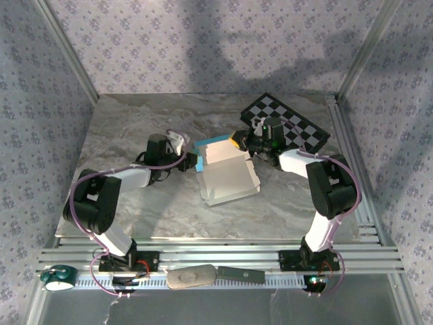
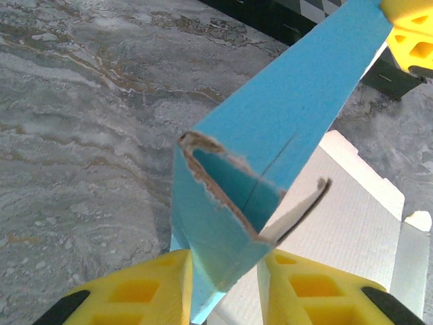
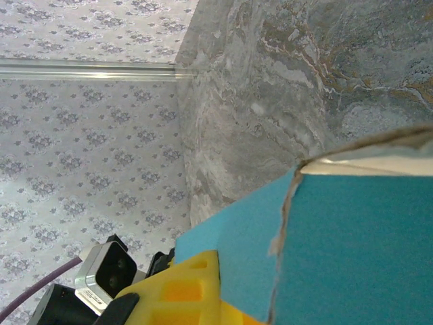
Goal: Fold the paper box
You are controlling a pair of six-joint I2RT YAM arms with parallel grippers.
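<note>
**Folding of a thin card paper box, white on one face, turquoise-blue on the other**

The paper box is lying on the grey marbled table between the two grippers. Its white sheet is spread flat just beside them, and one doubled turquoise wall is being stood upright. The end of that wall is between the still part-open yellow fingers of the left gripper.

The right gripper is being held shut at the opposite end, one yellow finger lying against the card. Whether card is being pinched there cannot be told. Both forearms are being stretched low over the table, wrists turned towards each other.

The card is judged light, springy and easily creased, with ragged edges liable to tear. It is best taken at the doubled wall, close to the crease.
</note>
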